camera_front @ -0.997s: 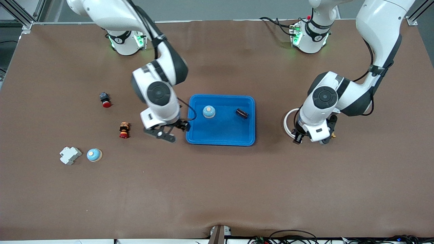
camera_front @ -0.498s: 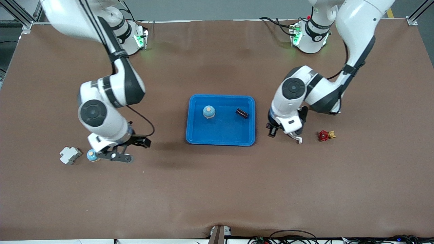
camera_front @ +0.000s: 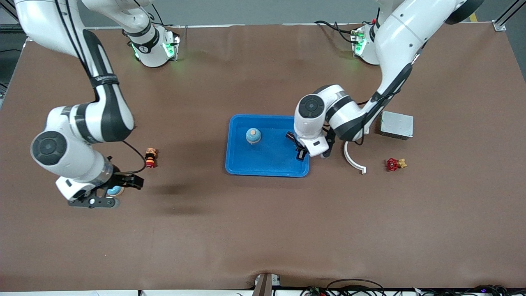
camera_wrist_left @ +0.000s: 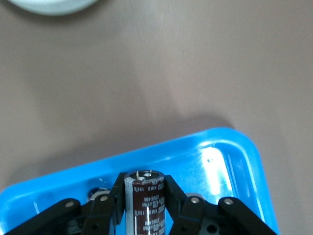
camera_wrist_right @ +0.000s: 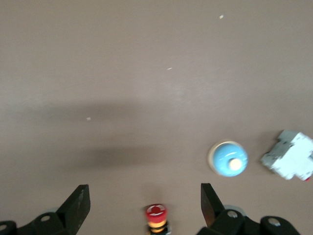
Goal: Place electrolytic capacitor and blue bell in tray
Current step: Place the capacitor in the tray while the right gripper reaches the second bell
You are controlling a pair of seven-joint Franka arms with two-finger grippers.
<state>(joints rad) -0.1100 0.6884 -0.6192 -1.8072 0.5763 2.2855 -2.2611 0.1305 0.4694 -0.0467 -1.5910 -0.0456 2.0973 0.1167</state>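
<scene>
The bright-blue tray lies mid-table. One blue bell stands in it. At the tray's end toward the left arm, my left gripper is shut on the brown electrolytic capacitor, low over the tray floor. In the front view the hand mostly hides the capacitor. A second blue bell sits on the table toward the right arm's end. My right gripper hangs open over the table by that bell, holding nothing.
A red-capped push button stands close to the right gripper, and a white plastic part lies beside the second bell. Near the left arm are a grey metal box, a white curved strip and a red valve handle.
The right arm swung from beside the tray out to the second bell. The left arm moved from the white strip to the tray, and its jaws now hold the capacitor.
</scene>
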